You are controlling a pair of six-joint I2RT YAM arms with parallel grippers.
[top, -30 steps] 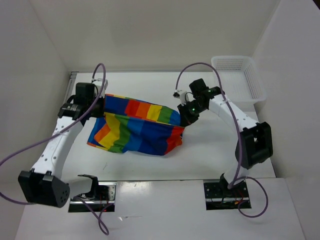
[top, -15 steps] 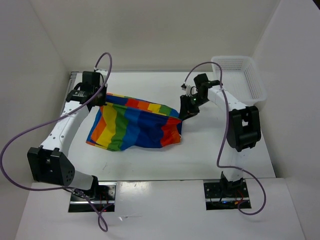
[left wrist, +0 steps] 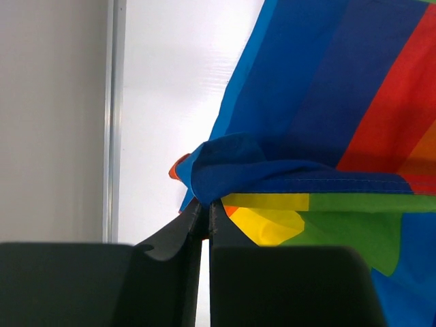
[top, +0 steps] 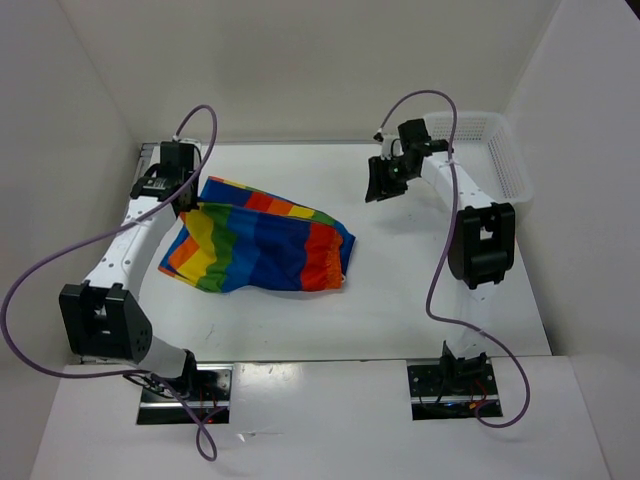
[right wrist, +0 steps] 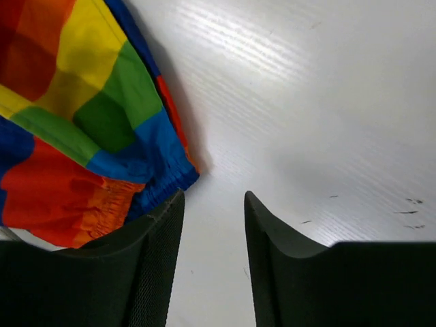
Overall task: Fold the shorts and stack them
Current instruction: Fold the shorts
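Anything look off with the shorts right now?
Yes: the shorts lie skewed and bunched, the layers' edges not lined up, with one corner pinched in the shut left gripper. The right gripper hangs open above the table, clear of them.

one rainbow shorts, one white mesh basket, two robot arms, one table

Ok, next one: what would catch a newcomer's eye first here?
The rainbow-striped shorts, crumpled left of centre on the white table. The left gripper pinches their blue edge at the far left; the right gripper hangs open off their right end. A white mesh basket sits at the far right corner.
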